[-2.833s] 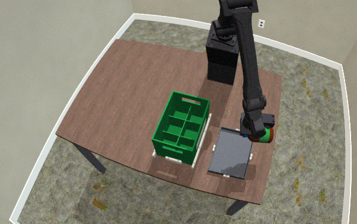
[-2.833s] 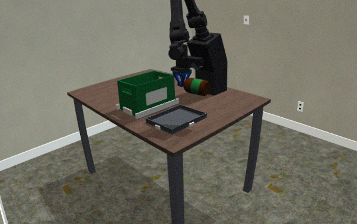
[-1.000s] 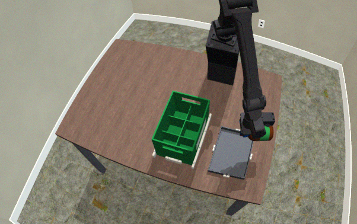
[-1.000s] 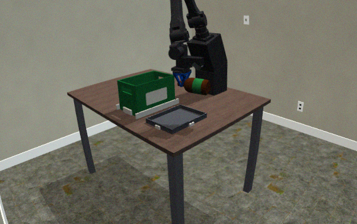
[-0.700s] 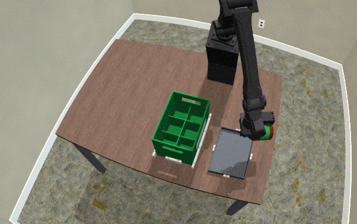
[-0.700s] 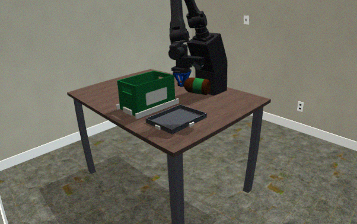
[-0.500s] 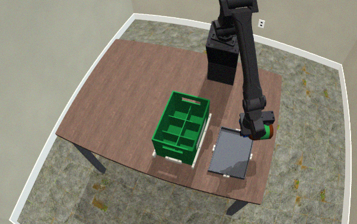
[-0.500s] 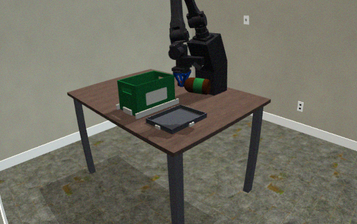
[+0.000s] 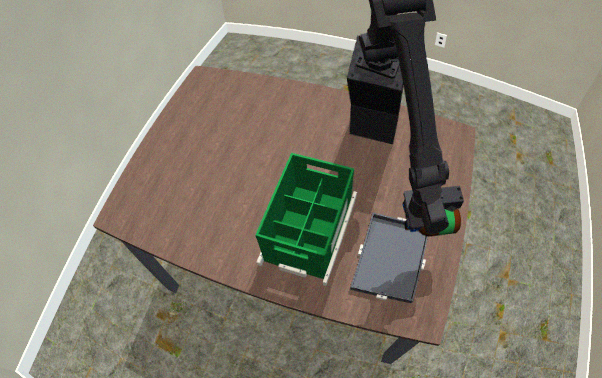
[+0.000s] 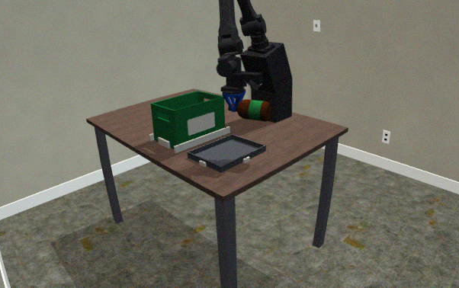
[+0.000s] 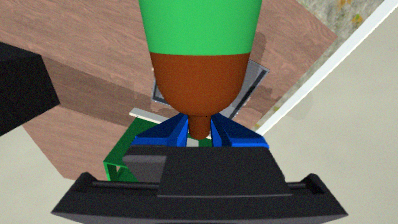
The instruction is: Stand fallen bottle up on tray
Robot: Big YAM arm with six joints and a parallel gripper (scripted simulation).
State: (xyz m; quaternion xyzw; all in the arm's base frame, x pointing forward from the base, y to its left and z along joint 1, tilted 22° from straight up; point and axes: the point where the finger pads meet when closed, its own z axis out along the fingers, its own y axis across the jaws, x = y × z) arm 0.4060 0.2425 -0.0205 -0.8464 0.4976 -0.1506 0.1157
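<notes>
The gripper (image 11: 199,131) pinches the narrow neck of the brown bottle (image 10: 255,110), with one blue finger (image 11: 167,132) on each side of the neck. The bottle carries a green label band and is held roughly horizontal in the air, clear of the table (image 10: 301,133), its base pointing away from the gripper. In the top view the bottle (image 9: 451,222) hangs beside the far right corner of the grey tray (image 9: 416,295), mostly outside the tray's rim. The tray lies flat near the front edge of the table, with small white tabs along its rim. The green crate (image 9: 270,217) stands just beside the tray on its left, upright, divided into six compartments, inside a white frame. The arm's black pedestal (image 9: 372,107) stands at the table's far edge.
</notes>
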